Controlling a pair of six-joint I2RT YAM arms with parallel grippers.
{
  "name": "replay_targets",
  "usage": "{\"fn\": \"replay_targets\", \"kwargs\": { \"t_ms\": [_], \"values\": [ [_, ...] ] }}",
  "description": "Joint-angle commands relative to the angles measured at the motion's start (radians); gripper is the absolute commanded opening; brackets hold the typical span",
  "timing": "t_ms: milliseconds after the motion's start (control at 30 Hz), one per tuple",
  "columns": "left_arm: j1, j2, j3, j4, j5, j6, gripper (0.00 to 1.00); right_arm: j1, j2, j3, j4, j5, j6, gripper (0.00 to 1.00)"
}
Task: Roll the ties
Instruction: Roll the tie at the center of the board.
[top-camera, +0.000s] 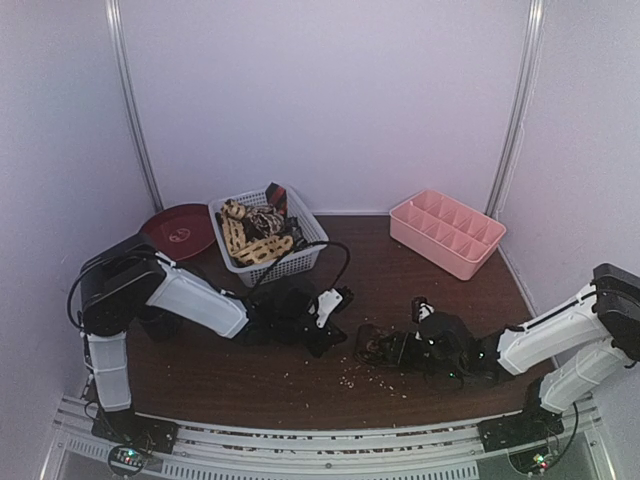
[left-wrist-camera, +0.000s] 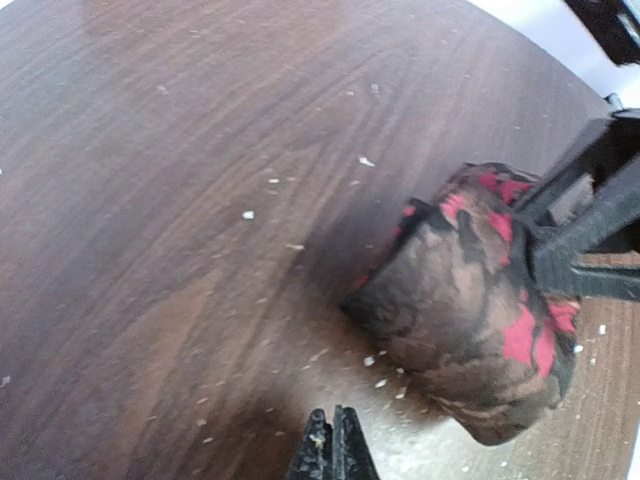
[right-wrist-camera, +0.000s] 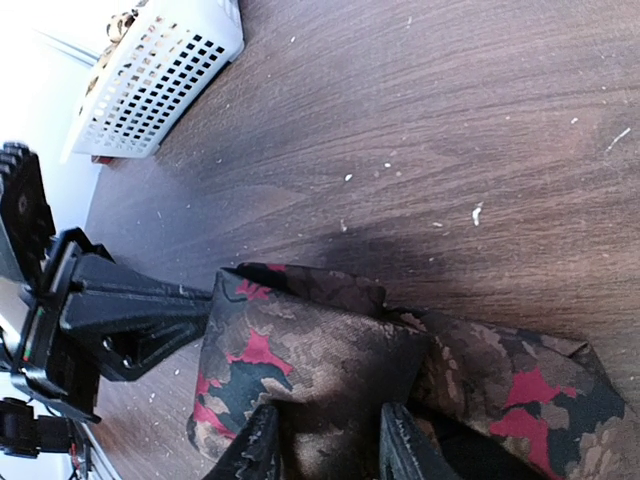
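Tie (left-wrist-camera: 460, 300) rolled, pinched in right tool (right-wrist-camera: 330, 430), closed left tool (left-wrist-camera: 333, 430) just beside

Right claw (right-wrist-camera: 328, 425) around red-and-brown tie (right-wrist-camera: 300, 355)

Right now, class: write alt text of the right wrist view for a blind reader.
The right claw pinches a rolled brown, black and red tie on a dark wooden table. The left claw points in from the left; a white basket sits beyond.
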Motion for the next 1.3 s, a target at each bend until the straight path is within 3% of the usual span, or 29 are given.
{"fn": "replay_targets", "kwargs": {
  "t_ms": [0, 367, 1267],
  "values": [
    [0.004, 0.029, -0.001, 0.128, 0.113, -0.027, 0.0, -0.033, 0.007, -0.046, 0.075, -0.066, 0.004, 0.34],
    [-0.008, 0.045, 0.043, 0.181, 0.178, -0.043, 0.0, -0.058, 0.01, -0.118, 0.169, -0.105, 0.035, 0.33],
    [-0.074, 0.12, 0.213, 0.047, 0.149, -0.044, 0.0, -0.089, -0.074, -0.2, 0.157, -0.061, 0.015, 0.25]
  ]
}}
